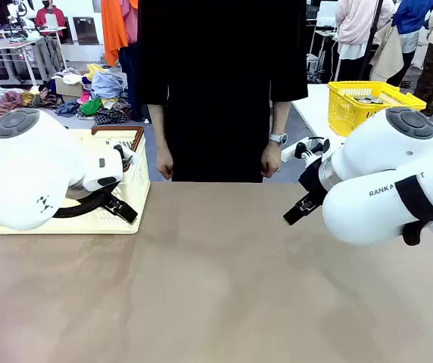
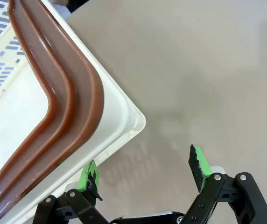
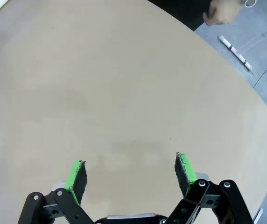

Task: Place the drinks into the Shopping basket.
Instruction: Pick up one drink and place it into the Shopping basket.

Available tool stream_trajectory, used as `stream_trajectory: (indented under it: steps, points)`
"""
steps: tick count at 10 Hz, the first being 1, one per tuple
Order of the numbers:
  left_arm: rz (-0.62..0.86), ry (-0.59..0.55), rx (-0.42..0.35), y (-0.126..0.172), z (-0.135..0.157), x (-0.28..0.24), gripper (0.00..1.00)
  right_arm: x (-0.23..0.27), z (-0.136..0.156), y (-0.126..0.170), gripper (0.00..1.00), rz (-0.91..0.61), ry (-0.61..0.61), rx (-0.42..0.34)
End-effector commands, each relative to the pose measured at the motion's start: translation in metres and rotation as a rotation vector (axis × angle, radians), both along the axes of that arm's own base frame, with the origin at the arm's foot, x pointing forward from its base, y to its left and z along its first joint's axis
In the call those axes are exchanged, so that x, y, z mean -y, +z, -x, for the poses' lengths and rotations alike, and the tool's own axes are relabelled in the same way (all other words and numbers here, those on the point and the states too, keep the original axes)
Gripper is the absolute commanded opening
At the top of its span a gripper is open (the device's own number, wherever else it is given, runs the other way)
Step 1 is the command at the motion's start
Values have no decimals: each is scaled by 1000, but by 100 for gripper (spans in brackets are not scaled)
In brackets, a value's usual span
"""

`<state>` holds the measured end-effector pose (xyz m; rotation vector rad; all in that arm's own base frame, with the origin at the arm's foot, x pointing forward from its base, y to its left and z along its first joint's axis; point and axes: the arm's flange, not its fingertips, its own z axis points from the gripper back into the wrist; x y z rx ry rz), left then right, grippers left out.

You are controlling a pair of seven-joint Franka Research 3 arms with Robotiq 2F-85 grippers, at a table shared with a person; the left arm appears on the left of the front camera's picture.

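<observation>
status: nothing in hand yet, so the job looks like it's at square 1

Shopping basket (image 1: 137,185): sits in the far-left corner of the worktop (image 1: 216,280), partly behind the left arm. The brown handles (image 2: 73,93) are folded down along the rim.

drinks: honestly can't tell where they are. The middle of the worktop is bare tan surface.

left end effector (image 2: 143,168): released, jaws wide. It hangs over the basket's corner, 1 finger above the cream rim and the other above bare worktop.

right end effector (image 3: 129,171): also released and wide, over bare worktop toward the right edge.

person (image 1: 216,91): stands at the far edge with both hands down and nothing in them.

yellow basket (image 1: 353,117): on another table behind, far right. Something greyish lies in it, too small to call.

handling guess: drinks should be round, smooth and a bit slippery, with some heft if full, and thin walls could dent. I'd grab across the middle of the body, keep it upright, squeeze gently, and lower it in from above, clear of those handles.
</observation>
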<state>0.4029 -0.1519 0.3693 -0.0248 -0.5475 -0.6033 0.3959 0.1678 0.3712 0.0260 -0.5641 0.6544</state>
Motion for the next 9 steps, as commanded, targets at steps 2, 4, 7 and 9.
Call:
stream_trajectory:
  steps: [2,4,7,9]
  points:
    - [0,0,0,0,0,0,100,0,0,0,100,0,0,0]
    - [0,0,0,0,0,0,100,0,0,0,100,0,0,0]
    - [0,0,0,0,0,0,100,0,0,0,100,0,0,0]
    - [0,0,0,0,0,0,100,0,0,0,100,0,0,0]
